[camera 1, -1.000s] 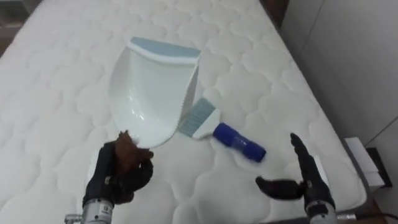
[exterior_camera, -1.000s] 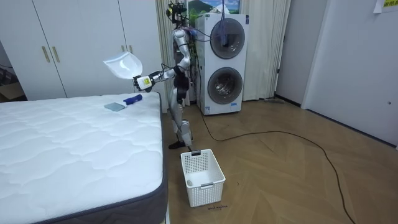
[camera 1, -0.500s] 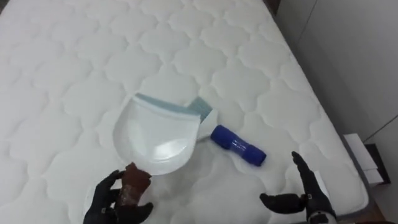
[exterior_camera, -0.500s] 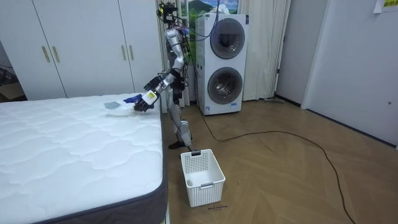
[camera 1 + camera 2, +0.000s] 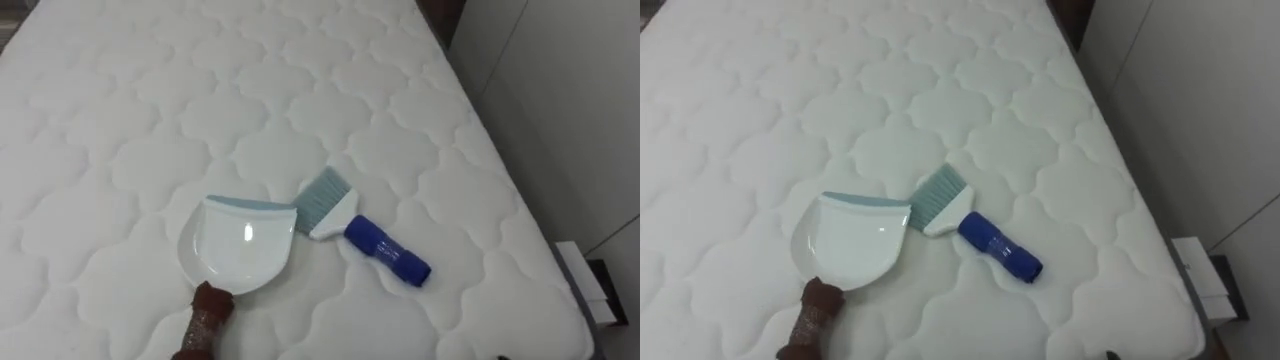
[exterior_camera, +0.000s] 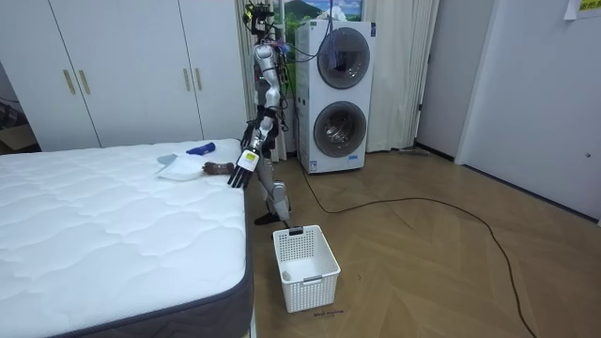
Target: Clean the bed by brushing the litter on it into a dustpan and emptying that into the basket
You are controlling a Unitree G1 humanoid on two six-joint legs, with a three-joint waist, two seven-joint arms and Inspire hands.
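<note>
The robot stands upright in the room view, its torso turned toward the room view's left. Its left arm hangs down from the shoulder with the elbow slightly bent, the forearm slanting forward and down. The left robot hand [image 6: 242, 170] sits at hip height, just in front of the thigh, its dark fingers straight and spread, pointing down, with nothing held in them. Above the hand, the wrist is straight, in line with the forearm. The right robot hand [image 5: 1108, 353] is a dark sliver at the bottom edge of the eye view.
</note>
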